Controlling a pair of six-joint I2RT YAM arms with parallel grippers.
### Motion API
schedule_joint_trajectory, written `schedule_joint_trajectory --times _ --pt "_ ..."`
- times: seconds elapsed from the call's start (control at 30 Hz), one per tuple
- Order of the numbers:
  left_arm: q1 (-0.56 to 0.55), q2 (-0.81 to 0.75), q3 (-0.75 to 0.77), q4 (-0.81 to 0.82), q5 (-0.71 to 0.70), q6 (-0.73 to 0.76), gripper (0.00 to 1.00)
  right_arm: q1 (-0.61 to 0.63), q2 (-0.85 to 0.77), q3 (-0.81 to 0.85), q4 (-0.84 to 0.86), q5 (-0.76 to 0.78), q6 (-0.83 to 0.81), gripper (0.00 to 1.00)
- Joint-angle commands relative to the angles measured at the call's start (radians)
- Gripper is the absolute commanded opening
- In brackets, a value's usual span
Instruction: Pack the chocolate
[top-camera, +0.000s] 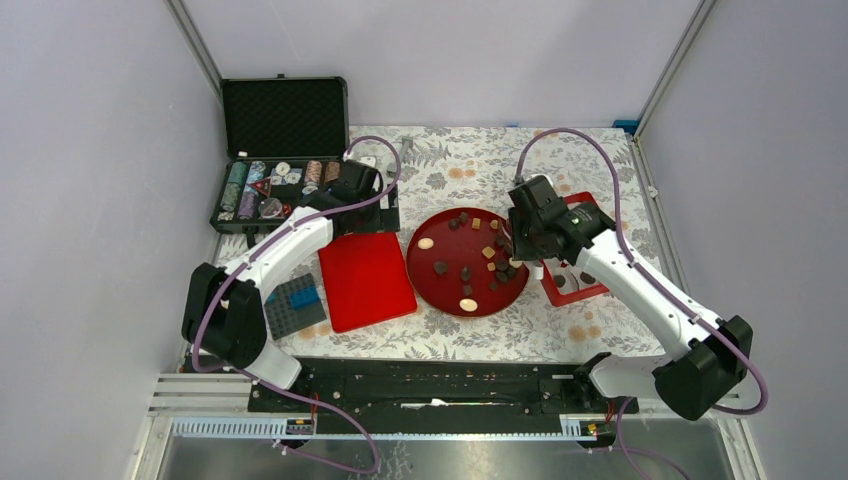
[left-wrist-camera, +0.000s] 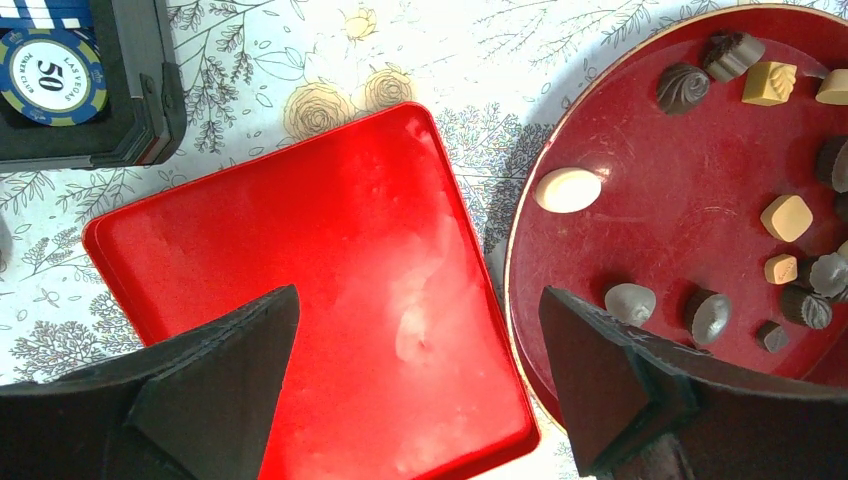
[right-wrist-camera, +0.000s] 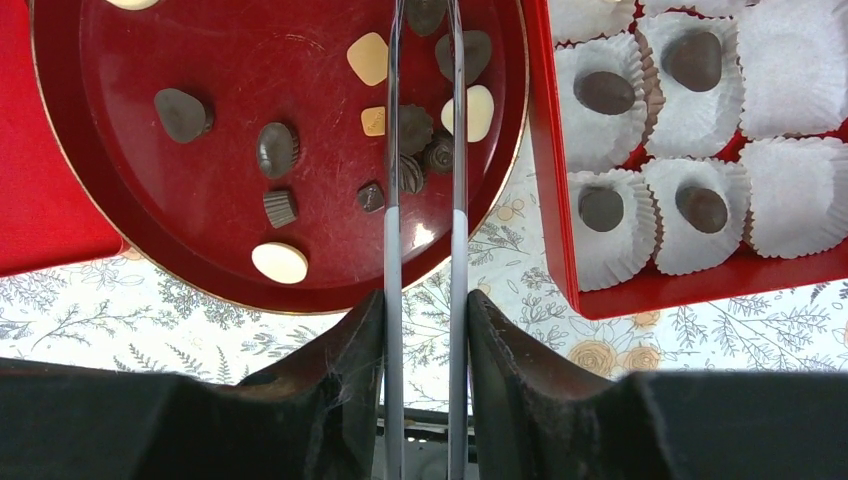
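Dark red and round, the plate (top-camera: 416, 268) is sitting in the middle of the flowered tablecloth (top-camera: 470, 165). Most of the chocolate (right-wrist-camera: 275, 148) is lying loose on it: many small pieces, mainly dark brown, a few cream or tan, crowding more toward the 3 o'clock side. Four more dark pieces are already resting in white paper cups (right-wrist-camera: 790, 195), one in each, inside the red box (right-wrist-camera: 660, 290), which is standing just beside the plate at 3 o'clock. The right gripper (right-wrist-camera: 425, 300) is squeezing its two fingers narrowly on a pair of thin tongs (right-wrist-camera: 393, 250). The two prongs are reaching out over the 3 o'clock part of the plate, with some dark pieces lying between them. Their tips are running out of the wrist picture, so I cannot tell if they are pinching anything. The left gripper (left-wrist-camera: 417, 300) is hanging with its jaws wide apart and holding nothing, above the back part of the flat red lid (left-wrist-camera: 330, 250). This lid is lying at 9 o'clock from the plate, just beside it and touching. Farther off, at 10 o'clock, a black case (top-camera: 285, 120) is standing open with poker chips (top-camera: 250, 185) inside. At 8 o'clock, blue and grey toy bricks (top-camera: 295, 305) are lying near the left arm.
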Motion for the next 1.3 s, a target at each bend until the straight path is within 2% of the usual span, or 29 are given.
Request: schedule_joint_trajectory --times 0.0,0.23,0.77,1.0,1.17,1.27 --pt "0.005 -0.046 -0.002 0.008 -0.028 0.013 0.99 0.005 0.015 -0.007 0.069 -0.011 -0.015 0.41" --pt "0.005 -0.047 -0.003 0.007 -0.030 0.013 0.99 0.005 0.041 -0.018 0.093 0.002 -0.020 0.45" --pt "0.005 -0.035 -0.008 0.008 -0.026 0.010 0.99 0.006 0.102 -0.078 0.137 0.021 -0.037 0.46" --pt "0.005 -0.031 -0.005 0.010 -0.020 0.008 0.99 0.005 0.114 -0.080 0.142 0.016 -0.040 0.40" --pt "0.005 -0.040 -0.018 0.016 -0.018 0.006 0.99 0.005 0.097 -0.044 0.120 0.017 -0.041 0.28" --pt "0.005 -0.049 -0.028 0.018 -0.011 0.001 0.99 0.005 0.077 -0.002 0.093 0.020 -0.039 0.25"
